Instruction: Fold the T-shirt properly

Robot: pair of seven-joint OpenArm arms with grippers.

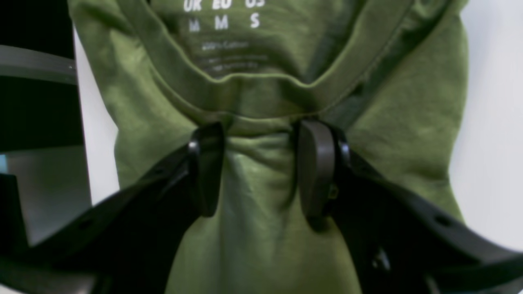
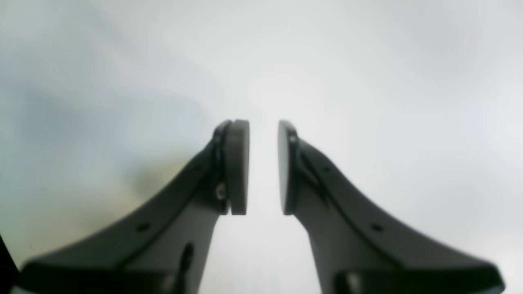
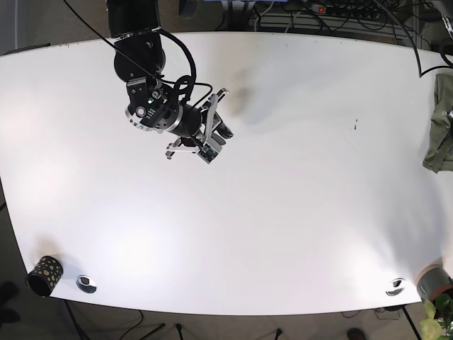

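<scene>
The olive green T-shirt (image 1: 261, 81) fills the left wrist view, collar and printed size label at the top. My left gripper (image 1: 261, 134) sits just below the collar, and its black pads are part open over the fabric. In the base view the T-shirt (image 3: 439, 138) lies crumpled at the table's far right edge, with that gripper out of frame. My right gripper (image 2: 261, 126) is open with a narrow gap and nothing between its fingers. It hovers over bare white table (image 3: 283, 177) at the upper left (image 3: 218, 134).
A black dotted cup (image 3: 44, 275) stands at the front left corner. A grey plant pot stands at the front right corner. Two round metal fittings (image 3: 86, 283) (image 3: 395, 287) sit along the front edge. Cables run behind the far edge.
</scene>
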